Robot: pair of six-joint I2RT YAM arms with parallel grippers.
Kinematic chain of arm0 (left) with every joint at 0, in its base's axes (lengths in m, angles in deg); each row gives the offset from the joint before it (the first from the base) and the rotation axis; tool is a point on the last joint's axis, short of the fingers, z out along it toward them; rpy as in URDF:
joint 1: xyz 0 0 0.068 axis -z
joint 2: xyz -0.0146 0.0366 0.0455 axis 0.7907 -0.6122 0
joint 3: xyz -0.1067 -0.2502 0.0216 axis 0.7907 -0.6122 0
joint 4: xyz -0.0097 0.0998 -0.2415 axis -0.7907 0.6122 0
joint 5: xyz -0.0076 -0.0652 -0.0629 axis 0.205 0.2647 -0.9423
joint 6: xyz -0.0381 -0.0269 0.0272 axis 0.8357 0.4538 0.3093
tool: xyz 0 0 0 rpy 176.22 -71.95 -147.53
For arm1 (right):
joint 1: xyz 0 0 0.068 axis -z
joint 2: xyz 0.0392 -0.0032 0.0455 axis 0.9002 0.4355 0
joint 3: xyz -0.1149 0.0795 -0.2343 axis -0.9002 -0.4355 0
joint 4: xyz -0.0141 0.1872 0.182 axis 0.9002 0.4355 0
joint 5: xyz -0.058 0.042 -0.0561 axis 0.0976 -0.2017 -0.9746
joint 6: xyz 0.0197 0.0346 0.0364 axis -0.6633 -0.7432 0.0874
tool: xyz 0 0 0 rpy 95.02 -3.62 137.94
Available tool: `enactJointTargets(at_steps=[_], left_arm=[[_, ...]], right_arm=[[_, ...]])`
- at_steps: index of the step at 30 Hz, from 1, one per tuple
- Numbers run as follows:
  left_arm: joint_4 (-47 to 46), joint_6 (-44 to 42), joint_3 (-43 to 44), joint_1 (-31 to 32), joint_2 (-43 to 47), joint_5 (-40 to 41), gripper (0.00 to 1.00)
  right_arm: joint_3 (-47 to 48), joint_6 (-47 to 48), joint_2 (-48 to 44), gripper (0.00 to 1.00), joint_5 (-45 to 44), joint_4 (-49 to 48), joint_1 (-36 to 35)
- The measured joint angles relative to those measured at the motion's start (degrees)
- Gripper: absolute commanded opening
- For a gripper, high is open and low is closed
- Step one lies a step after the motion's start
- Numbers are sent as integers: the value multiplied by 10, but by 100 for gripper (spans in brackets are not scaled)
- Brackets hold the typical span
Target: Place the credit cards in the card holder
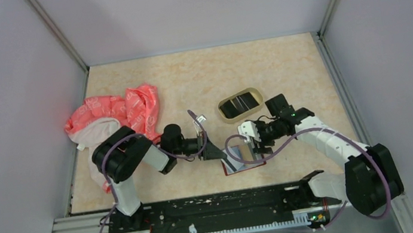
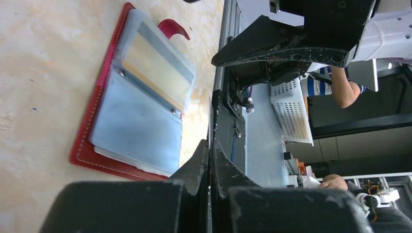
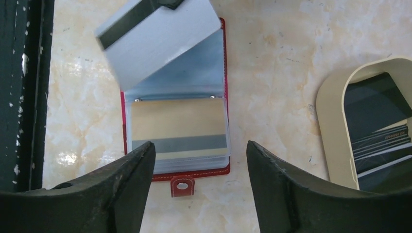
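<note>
The red card holder (image 3: pixel 223 53) lies open on the table, snap tab (image 3: pixel 182 186) towards my right gripper. A gold-tan credit card (image 3: pixel 177 124) with a grey stripe sits in its top clear sleeve. The far sleeves (image 3: pixel 160 41) lie flat, below a loose greyish card with a dark stripe. My left gripper (image 2: pixel 210 145) is shut, its tips holding that greyish card above those sleeves (image 2: pixel 136 126). My right gripper (image 3: pixel 200 160) hangs open over the tab end and holds nothing. Dark striped credit cards (image 3: pixel 376 121) lie in the tan tray (image 3: pixel 330 111).
A pink cloth (image 1: pixel 116 113) is bunched at the left of the table. The oval tray (image 1: pixel 255 94) stands just behind the right gripper (image 1: pixel 251 141). A small pale camera mount sits on the left gripper (image 1: pixel 216 151). The black rail (image 1: pixel 204 208) runs along the near edge.
</note>
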Motion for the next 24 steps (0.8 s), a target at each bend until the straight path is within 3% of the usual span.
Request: enactJointTargets(at_steps=[3, 11, 24], left_arm=[[-31, 11, 14, -10, -39, -19, 0], [-55, 13, 23, -17, -72, -31, 0], [-77, 45, 27, -17, -112, -24, 0]], right_arm=[[0, 21, 18, 53, 0, 2, -2], [-1, 39, 69, 43, -52, -15, -56], [-1, 43, 91, 40, -101, -15, -63]])
